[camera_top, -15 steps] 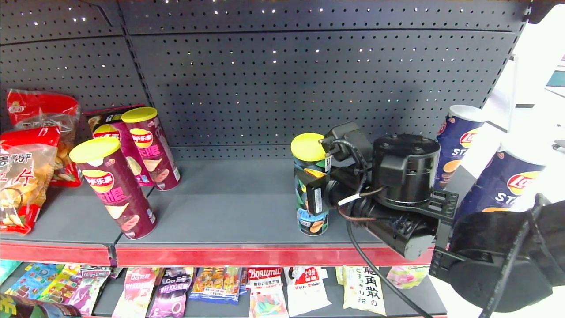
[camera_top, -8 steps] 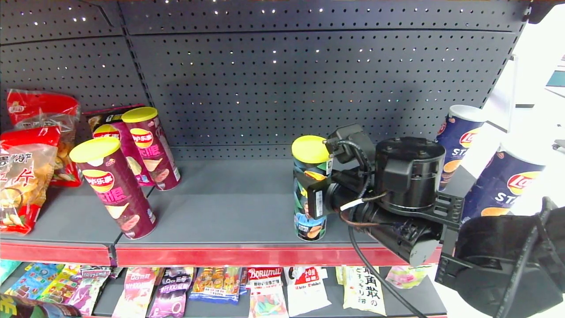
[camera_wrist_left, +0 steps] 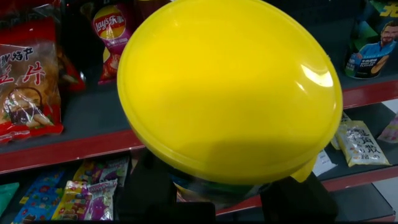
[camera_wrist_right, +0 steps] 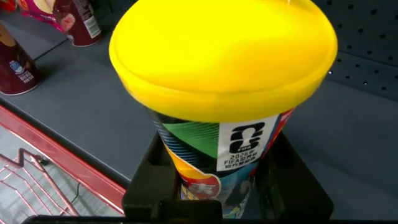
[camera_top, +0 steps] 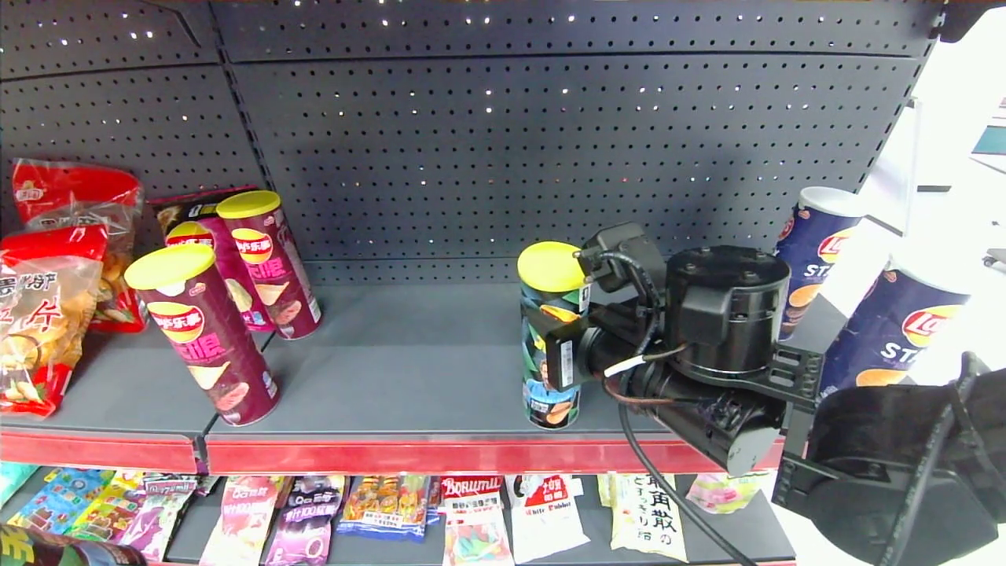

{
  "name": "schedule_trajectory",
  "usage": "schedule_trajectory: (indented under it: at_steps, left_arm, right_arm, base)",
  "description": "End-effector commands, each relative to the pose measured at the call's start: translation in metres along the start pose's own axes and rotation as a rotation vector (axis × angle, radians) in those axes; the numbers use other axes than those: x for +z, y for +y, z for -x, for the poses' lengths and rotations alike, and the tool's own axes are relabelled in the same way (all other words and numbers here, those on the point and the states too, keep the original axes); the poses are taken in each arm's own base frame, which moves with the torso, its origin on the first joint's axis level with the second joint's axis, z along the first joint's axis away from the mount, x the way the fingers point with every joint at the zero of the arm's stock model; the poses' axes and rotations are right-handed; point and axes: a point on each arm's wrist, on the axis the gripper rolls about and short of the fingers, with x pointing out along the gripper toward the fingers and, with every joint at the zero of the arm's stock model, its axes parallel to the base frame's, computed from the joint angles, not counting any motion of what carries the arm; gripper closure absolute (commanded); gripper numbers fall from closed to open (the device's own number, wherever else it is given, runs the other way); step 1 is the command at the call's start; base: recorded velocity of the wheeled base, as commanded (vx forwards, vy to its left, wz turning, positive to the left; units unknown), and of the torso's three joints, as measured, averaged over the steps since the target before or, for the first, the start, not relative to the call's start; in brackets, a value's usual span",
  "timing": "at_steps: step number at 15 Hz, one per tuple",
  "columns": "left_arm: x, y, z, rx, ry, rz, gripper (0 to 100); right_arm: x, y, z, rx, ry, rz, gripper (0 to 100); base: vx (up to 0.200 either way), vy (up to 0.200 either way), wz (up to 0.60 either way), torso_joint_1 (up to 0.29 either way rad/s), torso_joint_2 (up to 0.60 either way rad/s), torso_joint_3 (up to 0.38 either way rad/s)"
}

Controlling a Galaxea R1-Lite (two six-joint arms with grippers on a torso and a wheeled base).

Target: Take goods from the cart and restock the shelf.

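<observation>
Can (camera_top: 548, 397) — yellow lid, bright print — clamped in right pincer (camera_top: 558, 358); twin (camera_wrist_left: 230, 93) in left pincer (camera_wrist_left: 217, 199).

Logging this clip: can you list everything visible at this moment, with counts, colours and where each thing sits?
shelf: one, grey with red front edge
maroon cans: two, yellow lids, left part of shelf
snack bags: several, red, far left end of shelf
blue cans: two, white lids, right end of shelf
patterned can: one, yellow lid, upright near shelf front, centre
second patterned can: one, yellow lid, held in front of shelf
packets: many, mixed colours, lower shelf
right end effector: black, shut on patterned can
left end effector: black, shut on second patterned can
</observation>
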Motion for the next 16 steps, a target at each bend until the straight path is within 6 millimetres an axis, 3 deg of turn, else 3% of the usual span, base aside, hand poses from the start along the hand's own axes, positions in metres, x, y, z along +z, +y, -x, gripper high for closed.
schedule_trajectory:
  at_steps: [1,10,11,16]
  left_arm:
    - [0.0008,0.0001,0.0001,0.000,-0.002,0.000,100]
    - [0.0003,0.0000,0.0004,-0.001,-0.003,0.000,100]
    - [0.0002,-0.0002,0.0014,0.000,-0.009,-0.001,100]
    - [-0.0037,-0.0010,0.0046,0.001,-0.018,-0.002,100]
  right_arm:
    - [0.0008,0.0033,0.0001,0.009,-0.003,0.002,100]
    - [0.0041,0.0022,0.0035,-0.014,-0.014,-0.003,100]
    - [0.0041,0.0022,0.0030,-0.022,-0.014,-0.002,0]
    - [0.0072,0.0059,0.0089,-0.014,-0.025,-0.007,0]
  base:
    - [0.000,0.000,0.00,0.000,0.00,0.000]
    - [0.000,0.000,0.00,0.000,0.00,0.000]
    - [0.000,0.000,0.00,0.000,0.00,0.000]
    - [0.000,0.000,0.00,0.000,0.00,0.000]
